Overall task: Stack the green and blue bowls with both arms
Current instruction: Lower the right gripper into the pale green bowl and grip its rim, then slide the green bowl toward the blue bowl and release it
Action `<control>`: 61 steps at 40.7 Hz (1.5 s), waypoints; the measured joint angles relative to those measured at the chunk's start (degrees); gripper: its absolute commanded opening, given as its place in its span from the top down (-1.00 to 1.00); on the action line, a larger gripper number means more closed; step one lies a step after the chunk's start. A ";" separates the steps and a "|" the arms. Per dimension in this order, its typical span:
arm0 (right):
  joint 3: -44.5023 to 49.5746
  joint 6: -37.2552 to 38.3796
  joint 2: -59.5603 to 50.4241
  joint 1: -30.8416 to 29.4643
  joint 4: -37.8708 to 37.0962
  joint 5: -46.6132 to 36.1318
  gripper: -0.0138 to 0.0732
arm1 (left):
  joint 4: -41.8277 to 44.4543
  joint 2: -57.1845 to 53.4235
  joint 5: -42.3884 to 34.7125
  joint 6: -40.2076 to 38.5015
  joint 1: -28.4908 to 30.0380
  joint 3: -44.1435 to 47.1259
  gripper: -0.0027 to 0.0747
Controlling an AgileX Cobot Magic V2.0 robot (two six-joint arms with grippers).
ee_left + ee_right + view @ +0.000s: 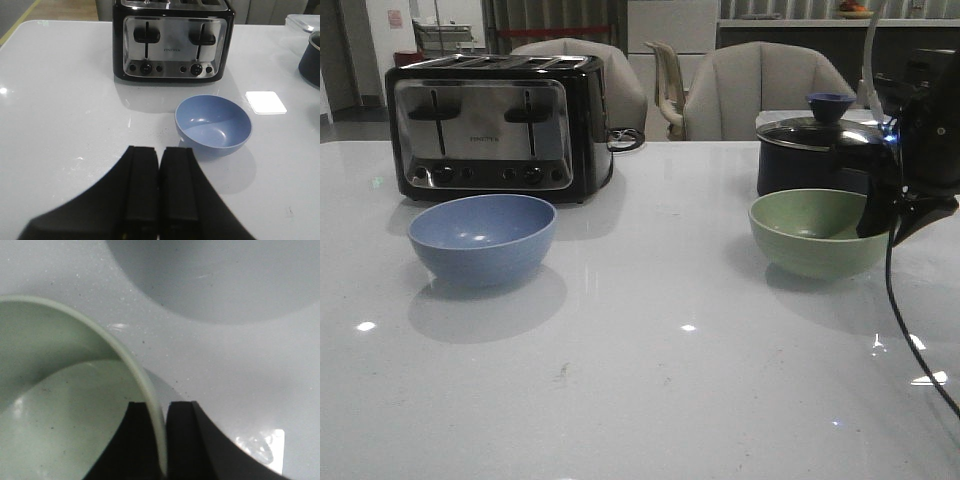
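Observation:
The pale green bowl [815, 232] sits on the white table at the right. My right gripper [882, 222] is shut on its right rim; in the right wrist view one finger is inside the green bowl [55, 410] and one outside, the rim pinched between them at the gripper [161, 412]. The blue bowl [483, 238] sits upright at the left, in front of the toaster. It also shows in the left wrist view [213, 124]. My left gripper [160, 157] is shut and empty, above the table and short of the blue bowl. The left arm is out of the front view.
A black-and-steel toaster [498, 124] stands behind the blue bowl. A dark lidded saucepan [820, 152] with a blue knob stands just behind the green bowl. A thin black cable [910, 330] hangs from the right arm over the table. Chairs stand beyond the far edge.

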 measured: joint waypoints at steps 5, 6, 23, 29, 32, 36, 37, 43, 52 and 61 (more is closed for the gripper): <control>-0.22 -1.24 -0.85 0.07 0.00 2.92 0.60 | 0.00 0.00 0.00 0.00 0.00 0.00 0.67; -0.22 -1.53 -1.22 0.19 0.00 3.49 0.60 | 0.00 0.00 0.00 0.00 0.00 0.00 0.67; 1.02 -5.72 -7.26 12.67 1.30 10.41 0.60 | 0.00 0.00 0.00 0.00 0.00 0.00 0.67; 4.79 -5.82 -7.26 19.07 2.03 5.68 0.60 | 0.00 0.00 0.00 0.00 0.00 0.00 0.67; 6.70 -5.82 -7.26 21.65 2.15 3.05 0.60 | 0.00 0.00 0.00 0.00 0.00 0.00 0.67; 8.58 -5.82 -7.26 24.40 2.15 -0.56 0.55 | 0.00 0.00 0.00 0.00 0.00 0.00 0.67; 8.86 -5.82 -7.15 25.11 2.24 -1.13 0.52 | 0.00 0.00 0.00 0.00 0.00 0.00 0.67; 9.29 -5.82 -5.51 27.56 2.52 -4.41 0.21 | 0.00 0.00 0.00 0.00 0.00 0.00 0.67; 9.29 -5.82 -4.17 28.04 3.13 -6.46 -0.39 | 0.00 0.00 0.00 0.00 0.00 0.00 0.67; 9.52 -5.82 -9.56 28.04 3.13 -6.48 -0.38 | 0.00 0.00 0.00 0.00 0.00 0.00 0.67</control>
